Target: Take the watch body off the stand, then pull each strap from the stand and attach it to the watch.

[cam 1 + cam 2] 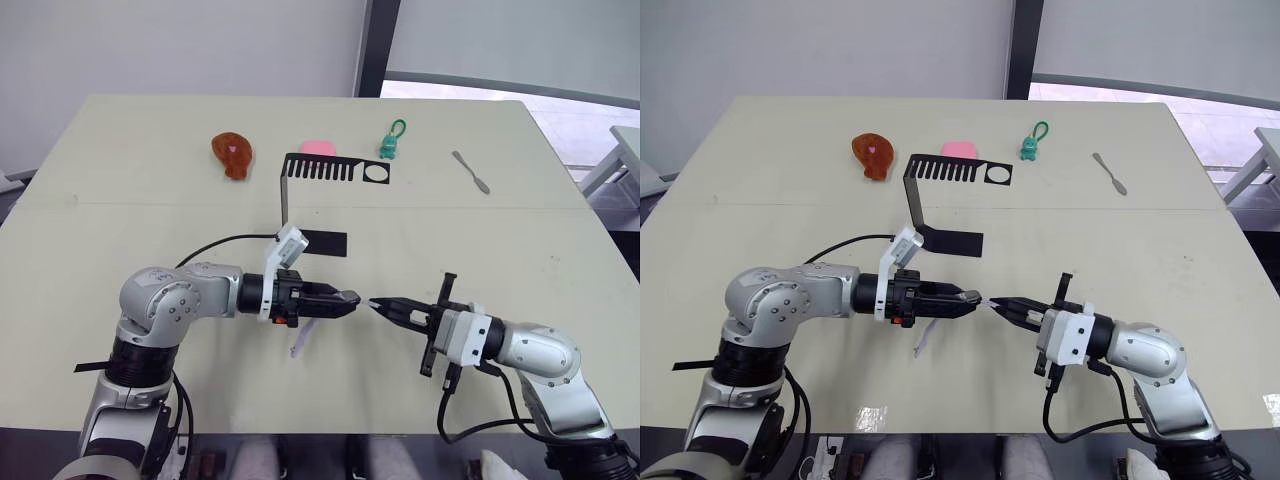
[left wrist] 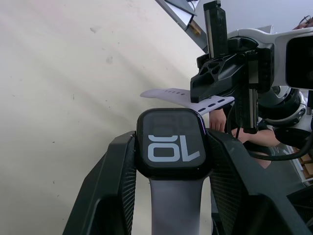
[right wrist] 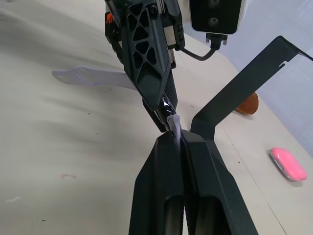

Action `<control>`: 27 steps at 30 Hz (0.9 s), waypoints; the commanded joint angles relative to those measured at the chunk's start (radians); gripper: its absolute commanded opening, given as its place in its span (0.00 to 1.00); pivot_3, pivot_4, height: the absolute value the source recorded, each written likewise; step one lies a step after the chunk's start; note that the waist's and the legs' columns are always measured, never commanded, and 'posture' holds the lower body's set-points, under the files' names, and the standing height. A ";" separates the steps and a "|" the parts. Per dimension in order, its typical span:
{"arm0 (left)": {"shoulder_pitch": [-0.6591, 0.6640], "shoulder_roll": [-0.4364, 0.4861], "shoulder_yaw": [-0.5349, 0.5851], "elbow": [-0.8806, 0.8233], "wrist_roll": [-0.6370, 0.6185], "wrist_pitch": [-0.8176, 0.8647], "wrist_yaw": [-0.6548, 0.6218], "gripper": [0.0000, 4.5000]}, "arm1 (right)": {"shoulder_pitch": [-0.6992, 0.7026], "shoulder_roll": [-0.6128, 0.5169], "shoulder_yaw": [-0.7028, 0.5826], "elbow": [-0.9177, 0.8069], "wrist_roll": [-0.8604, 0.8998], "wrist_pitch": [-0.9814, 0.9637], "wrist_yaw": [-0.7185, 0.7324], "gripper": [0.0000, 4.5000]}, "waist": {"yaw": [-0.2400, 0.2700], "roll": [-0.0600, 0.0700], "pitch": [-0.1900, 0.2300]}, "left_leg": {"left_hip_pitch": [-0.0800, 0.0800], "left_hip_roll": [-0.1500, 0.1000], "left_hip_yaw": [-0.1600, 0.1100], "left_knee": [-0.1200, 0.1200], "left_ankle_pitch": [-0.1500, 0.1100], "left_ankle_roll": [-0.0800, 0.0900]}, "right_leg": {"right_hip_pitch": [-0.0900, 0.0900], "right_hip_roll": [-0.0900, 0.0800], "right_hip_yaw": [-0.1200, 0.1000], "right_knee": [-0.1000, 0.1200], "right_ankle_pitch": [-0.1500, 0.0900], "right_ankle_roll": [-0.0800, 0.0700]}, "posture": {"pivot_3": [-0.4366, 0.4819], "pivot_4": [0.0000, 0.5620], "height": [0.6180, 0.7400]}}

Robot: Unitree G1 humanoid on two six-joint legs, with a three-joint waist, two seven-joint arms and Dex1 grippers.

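My left gripper (image 1: 345, 300) is shut on the watch body (image 2: 173, 147), a small black case whose screen shows pale digits. One lavender strap (image 1: 300, 340) is attached to it and hangs down toward the table. My right gripper (image 1: 385, 305) is shut on the second strap (image 2: 188, 100). It faces the left gripper, and the strap's end (image 3: 173, 121) sits right at the edge of the watch body. The black stand (image 1: 300, 190) is behind on the table, its slotted top bare.
At the back of the table lie a brown drumstick-shaped toy (image 1: 232, 153), a pink object (image 1: 318, 147), a green keychain figure (image 1: 390, 143) and a grey metal tool (image 1: 470, 172). Both grippers hover over the near middle of the table (image 1: 520, 260).
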 commanded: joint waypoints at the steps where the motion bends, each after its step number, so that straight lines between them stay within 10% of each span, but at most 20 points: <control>1: -0.018 -0.015 -0.011 -0.053 -0.038 0.010 -0.008 0.36 | -0.016 0.010 0.006 -0.016 0.003 -0.027 -0.039 0.00 | 0.000 0.000 0.000 | 0.000 0.000 0.000 0.000 0.000 0.000 | 0.000 0.000 0.000 0.000 0.000 0.000 | 0.48 0.27 1.00; 27: -0.019 -0.035 0.002 -0.053 -0.049 0.032 0.004 0.36 | -0.033 0.019 0.019 0.003 -0.018 -0.041 -0.054 0.00 | 0.000 0.000 0.000 | 0.000 0.000 0.000 0.000 0.000 0.000 | 0.000 0.000 0.000 0.000 0.000 0.000 | 0.48 0.27 1.00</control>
